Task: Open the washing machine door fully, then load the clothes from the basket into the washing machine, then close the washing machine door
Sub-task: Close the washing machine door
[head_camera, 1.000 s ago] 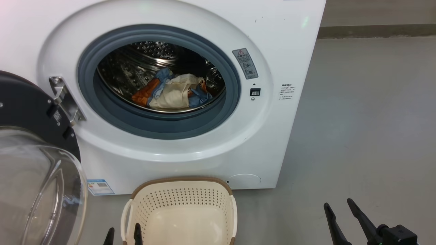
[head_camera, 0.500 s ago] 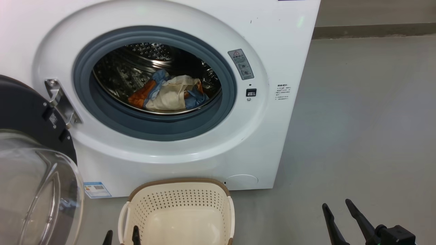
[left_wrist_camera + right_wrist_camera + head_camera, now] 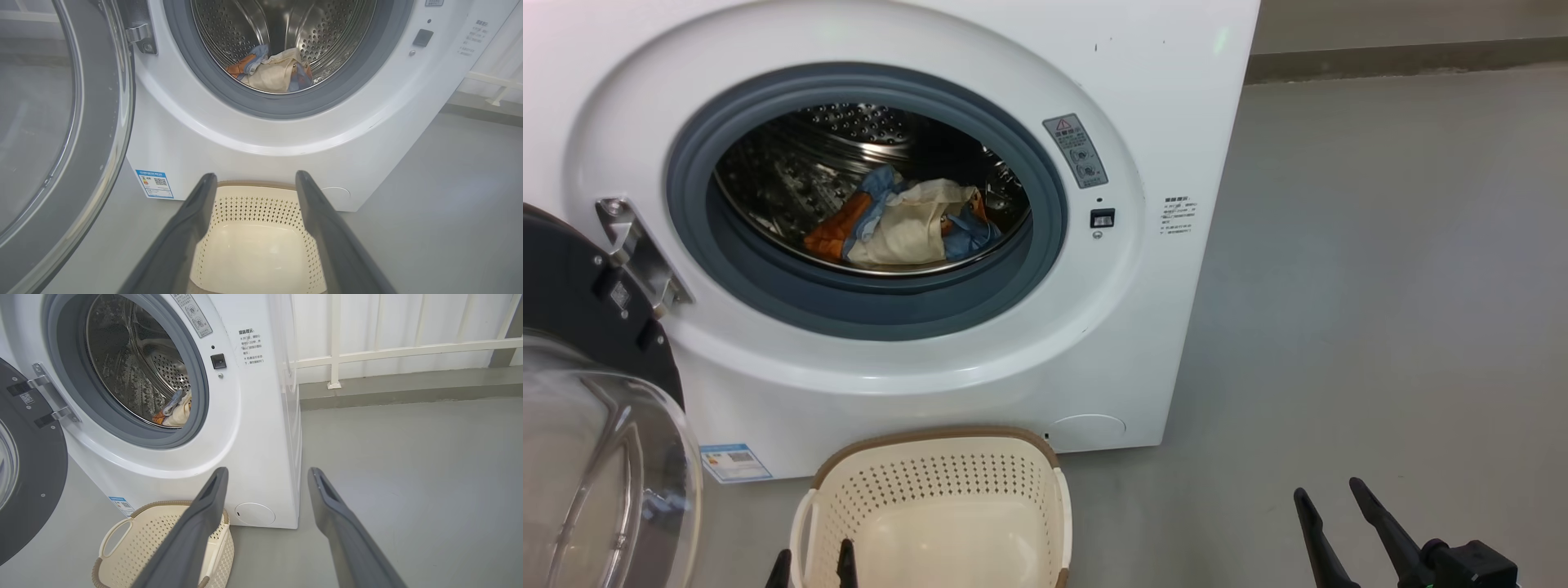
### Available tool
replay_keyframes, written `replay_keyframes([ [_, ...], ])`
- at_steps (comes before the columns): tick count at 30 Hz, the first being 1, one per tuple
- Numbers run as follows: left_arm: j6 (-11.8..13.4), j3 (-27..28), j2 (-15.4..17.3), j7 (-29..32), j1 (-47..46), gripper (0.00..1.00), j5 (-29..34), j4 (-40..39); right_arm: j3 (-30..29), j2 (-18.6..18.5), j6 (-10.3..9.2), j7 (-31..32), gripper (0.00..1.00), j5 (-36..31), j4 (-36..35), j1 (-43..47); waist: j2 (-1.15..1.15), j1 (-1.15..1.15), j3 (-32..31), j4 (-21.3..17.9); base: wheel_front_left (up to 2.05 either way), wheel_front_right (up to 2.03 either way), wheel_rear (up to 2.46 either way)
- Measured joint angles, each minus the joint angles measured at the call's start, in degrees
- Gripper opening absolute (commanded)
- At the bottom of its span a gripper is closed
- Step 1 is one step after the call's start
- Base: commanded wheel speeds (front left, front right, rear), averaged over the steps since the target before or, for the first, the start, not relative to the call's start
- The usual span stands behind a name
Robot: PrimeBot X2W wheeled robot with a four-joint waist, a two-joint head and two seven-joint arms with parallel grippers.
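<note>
The washing machine door (image 3: 572,302) runs off the left edge, the near end of the basket (image 3: 931,482) and most of the left gripper (image 3: 814,563) drop below the bottom edge, and the words on the blue label (image 3: 734,463) are too small to read.

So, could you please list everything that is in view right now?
washing machine: one, white, centre.
washing machine door: one, black with clear glass, open at left.
clothes: one heap, blue, cream, orange, inside the drum.
basket: one, cream with brown rim, empty, before the machine.
label: one, blue, machine's lower front.
railing: one, white, beyond the machine.
floor: one, grey, all around.
left gripper: one, dark, open, above the basket.
right gripper: one, dark, open, lower right.
</note>
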Motion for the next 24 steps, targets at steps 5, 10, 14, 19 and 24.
replay_keyframes([
  [5,-0.4,0.6,0.0,0.0,-0.1,1.0,0.0,0.7,0.0,0.0,0.0,0.0,1.0,0.0,0.0,0.0,0.0,0.0,0.1,-0.4,0.0,0.0,0.0],
  [10,-0.7,1.2,0.0,0.0,-0.5,1.0,0.5,1.4,0.0,0.1,0.0,0.0,1.0,0.0,0.1,-0.1,0.0,0.0,0.0,-0.6,-0.09,0.09,0.0],
  [14,-0.7,1.7,0.0,0.0,-1.5,1.0,0.9,1.8,0.0,0.1,0.0,0.0,1.0,0.0,0.1,-0.1,0.0,0.01,0.2,-0.7,-0.62,0.62,0.0],
  [19,-0.7,1.8,0.0,0.0,-1.5,1.0,0.9,2.1,0.0,0.1,0.0,0.0,1.0,0.0,0.1,-0.1,0.0,0.0,0.3,-0.7,-1.18,1.18,0.0],
  [24,-0.7,1.7,0.0,0.0,-2.2,1.0,0.9,2.4,0.0,0.1,0.0,0.0,1.0,0.0,0.1,-0.1,0.0,0.01,0.3,-0.6,-1.78,1.78,0.0],
])
